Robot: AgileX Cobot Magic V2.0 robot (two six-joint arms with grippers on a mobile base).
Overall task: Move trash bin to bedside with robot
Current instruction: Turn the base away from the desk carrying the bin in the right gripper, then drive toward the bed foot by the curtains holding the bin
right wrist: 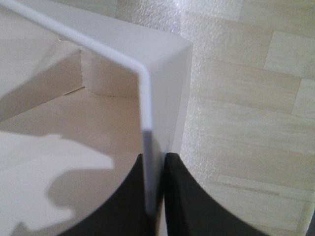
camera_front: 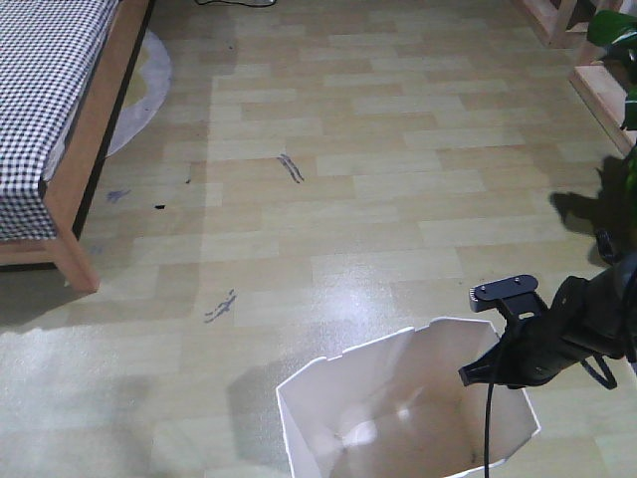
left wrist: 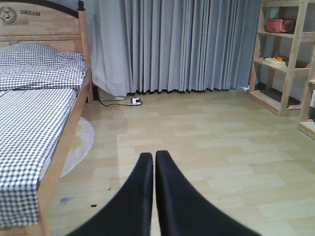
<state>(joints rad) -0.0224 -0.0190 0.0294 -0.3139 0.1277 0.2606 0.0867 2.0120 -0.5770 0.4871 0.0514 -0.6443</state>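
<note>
The right fingers pinch the trash bin by its thin right-hand rim wall, one inside and one outside, so this arm has it. The left fingers are pressed together on nothing. From the bin, the bed lies well off to the front-left, across the floor.

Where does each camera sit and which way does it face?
Front: high, tilted down at floor; trash bin, bed, right arm show.
Left wrist: low, facing curtains; shut left tool at bottom.
Right wrist: looking down the bin wall; right tool clamps it.
Shared: bed, front and left wrist; bin, front and right wrist.
</note>
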